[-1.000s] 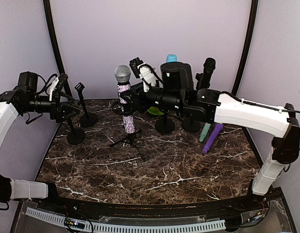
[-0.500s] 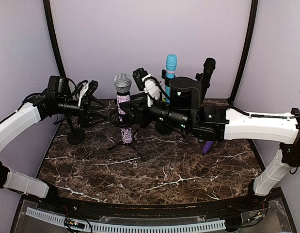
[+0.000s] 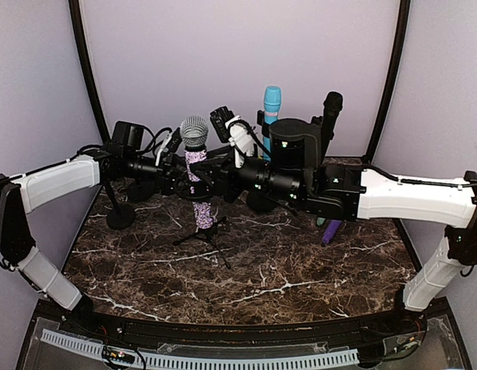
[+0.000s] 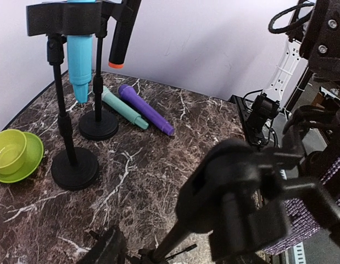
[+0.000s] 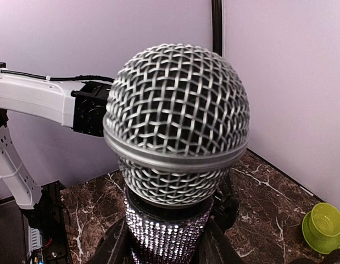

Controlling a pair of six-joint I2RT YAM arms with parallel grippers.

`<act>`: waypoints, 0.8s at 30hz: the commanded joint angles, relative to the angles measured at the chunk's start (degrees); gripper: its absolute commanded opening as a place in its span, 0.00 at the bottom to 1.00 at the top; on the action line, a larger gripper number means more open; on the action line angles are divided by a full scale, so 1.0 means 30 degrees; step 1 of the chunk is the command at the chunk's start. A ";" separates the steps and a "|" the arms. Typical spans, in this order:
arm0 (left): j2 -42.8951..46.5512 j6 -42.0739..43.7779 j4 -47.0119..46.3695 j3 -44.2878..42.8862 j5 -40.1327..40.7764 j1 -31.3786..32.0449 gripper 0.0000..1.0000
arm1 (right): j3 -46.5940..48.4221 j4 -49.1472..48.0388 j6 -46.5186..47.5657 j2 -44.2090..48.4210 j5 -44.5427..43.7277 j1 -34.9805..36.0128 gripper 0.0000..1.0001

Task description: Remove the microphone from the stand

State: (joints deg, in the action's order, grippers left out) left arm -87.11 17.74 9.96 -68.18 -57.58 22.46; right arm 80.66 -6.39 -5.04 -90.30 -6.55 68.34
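Note:
The microphone (image 3: 195,132) has a silver mesh head and a purple rhinestone body, and it stands upright in a black tripod stand (image 3: 211,231) at mid-table. My right gripper (image 3: 201,173) reaches in from the right and is shut on the rhinestone body just below the head. The right wrist view shows the head (image 5: 178,121) filling the frame, with a finger on each side of the body. My left gripper (image 3: 176,181) comes from the left at the stand's clip (image 4: 235,192). Its jaws are partly open around the clip, and one finger (image 4: 106,247) stands off from the stem.
A cyan microphone (image 3: 271,104) and a black one (image 3: 331,104) sit in round-base stands behind. An empty stand (image 3: 120,216) stands at the left. A purple microphone (image 4: 145,110) and a teal one (image 4: 117,107) lie on the marble. A green bowl (image 4: 10,154) rests on its saucer.
My left arm has swung in from the table's left edge to the tripod stand, and its jaws have narrowed. My right gripper has stayed shut on the microphone.

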 commanded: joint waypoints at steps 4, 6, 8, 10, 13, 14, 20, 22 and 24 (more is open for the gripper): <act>-0.0686 -0.1059 -0.1976 0.0316 -0.2204 0.0966 0.51 | 0.0683 -0.1448 -0.0094 0.0716 0.0673 -0.0221 0.00; -0.0962 -0.1204 -0.2259 0.0313 -0.2264 0.1240 0.48 | 0.0649 -0.1522 -0.0087 0.0737 0.0714 -0.0290 0.00; -0.1212 -0.1199 -0.2293 0.0315 -0.2298 0.1405 0.44 | 0.0642 -0.1578 -0.0109 0.0745 0.0744 -0.0290 0.00; -0.1390 -0.1196 -0.2293 0.0266 -0.2245 0.1398 0.38 | 0.0637 -0.1604 -0.0111 0.0766 0.0699 -0.0279 0.00; -0.1559 -0.1265 -0.2471 0.0144 -0.2031 0.1406 0.25 | 0.0663 -0.1730 -0.0065 0.0829 0.0742 -0.0283 0.00; -0.1590 -0.1215 -0.2495 0.0126 -0.1938 0.1415 0.21 | 0.0737 -0.1771 -0.0011 0.0818 0.0720 -0.0294 0.00; -0.0981 0.0779 -0.1880 0.0284 0.0477 0.1398 0.01 | 0.1584 -0.2071 0.0398 0.0883 0.0378 -0.0312 0.00; -0.0564 0.1705 -0.1717 0.0560 0.1523 0.1393 0.00 | 0.1839 -0.2309 0.0649 0.0876 0.0340 -0.0309 0.00; -0.0112 0.2348 -0.1494 0.0742 0.2141 0.1403 0.00 | 0.2284 -0.2343 0.0898 0.0743 0.0258 -0.0308 0.00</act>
State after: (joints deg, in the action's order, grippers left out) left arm -91.09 20.27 1.69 -67.85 -58.61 26.52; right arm 82.78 -6.15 -4.10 -90.26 -5.82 67.02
